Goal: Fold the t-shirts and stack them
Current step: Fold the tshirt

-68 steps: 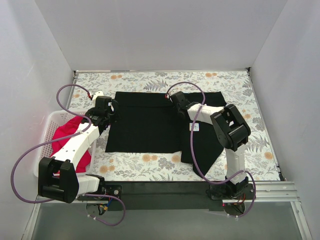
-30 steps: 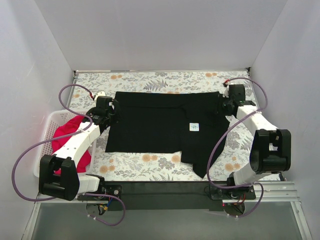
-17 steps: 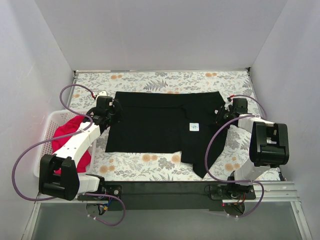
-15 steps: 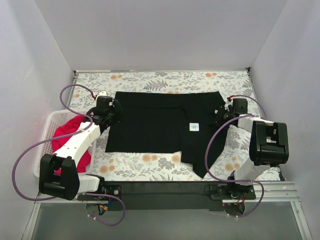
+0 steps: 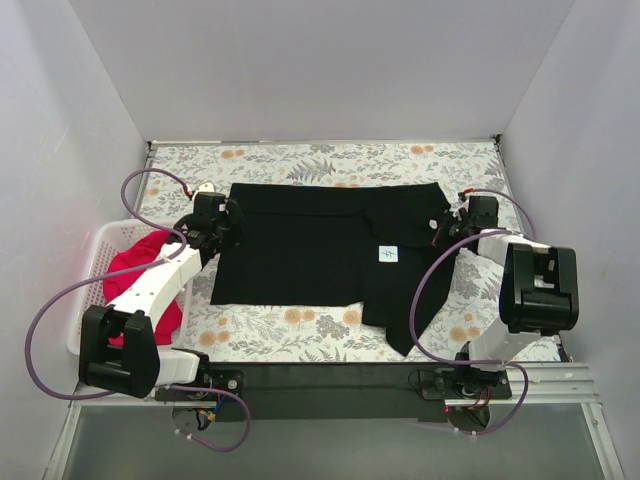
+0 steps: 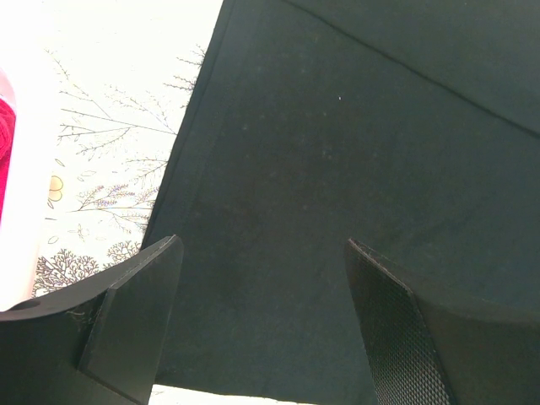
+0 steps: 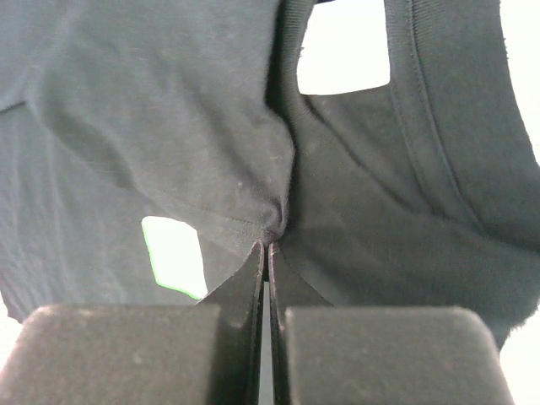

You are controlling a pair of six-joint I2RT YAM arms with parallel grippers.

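The black t-shirt (image 5: 310, 250) lies spread on the floral table, with its white neck label (image 5: 388, 254) showing right of middle. My left gripper (image 5: 222, 226) is open, low over the shirt's left edge; in the left wrist view its fingers (image 6: 139, 304) straddle flat black cloth (image 6: 337, 152). My right gripper (image 5: 446, 224) is shut on a pinch of the shirt's right edge, and the bunched cloth (image 7: 272, 226) meets its tips (image 7: 268, 246). The red-pink t-shirt (image 5: 135, 275) lies crumpled in the basket at the left.
The white lattice basket (image 5: 92, 258) stands on the table's left edge, beside the left arm. White walls close in the table on the left, back and right. A shirt flap (image 5: 405, 320) hangs toward the near edge.
My right gripper has moved from the black shirt's middle out to the right edge and closed there. It is moving now. The left gripper stays put.
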